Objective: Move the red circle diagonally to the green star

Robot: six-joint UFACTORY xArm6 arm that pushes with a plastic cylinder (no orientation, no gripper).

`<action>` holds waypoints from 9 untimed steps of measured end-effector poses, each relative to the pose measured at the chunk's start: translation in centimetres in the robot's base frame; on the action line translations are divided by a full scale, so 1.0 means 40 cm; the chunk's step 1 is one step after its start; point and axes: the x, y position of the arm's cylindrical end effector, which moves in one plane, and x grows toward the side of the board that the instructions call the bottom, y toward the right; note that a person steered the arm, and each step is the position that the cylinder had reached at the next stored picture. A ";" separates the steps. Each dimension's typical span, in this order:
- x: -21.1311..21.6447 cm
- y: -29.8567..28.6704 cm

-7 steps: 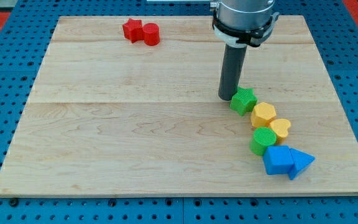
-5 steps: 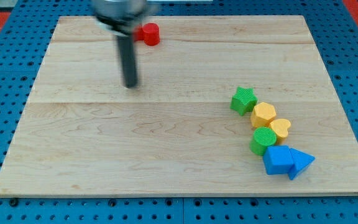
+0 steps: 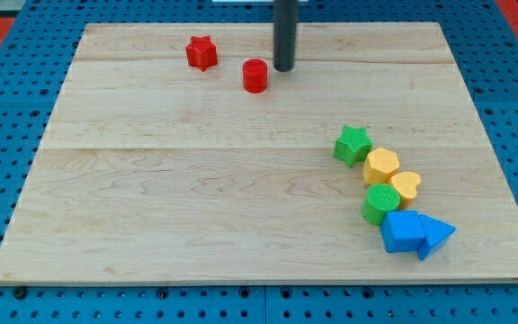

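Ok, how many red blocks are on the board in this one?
2. The red star sits near the view's top left; the red circle lies to its lower right, just left of my tip. None appear hidden.

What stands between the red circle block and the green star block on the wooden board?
Nothing visible: bare wood lies between the red circle block and the green star block. My tip stands just to the circle's right.

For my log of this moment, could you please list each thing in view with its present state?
My tip: just right of red circle.
Red circle: apart from red star.
Green star: tops the right-hand chain.
Yellow hexagon, yellow heart, green cylinder, blue blocks: clustered.
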 end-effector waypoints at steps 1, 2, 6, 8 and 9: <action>-0.165 0.013; -0.110 -0.205; -0.065 -0.038; 0.182 0.142; 0.242 0.188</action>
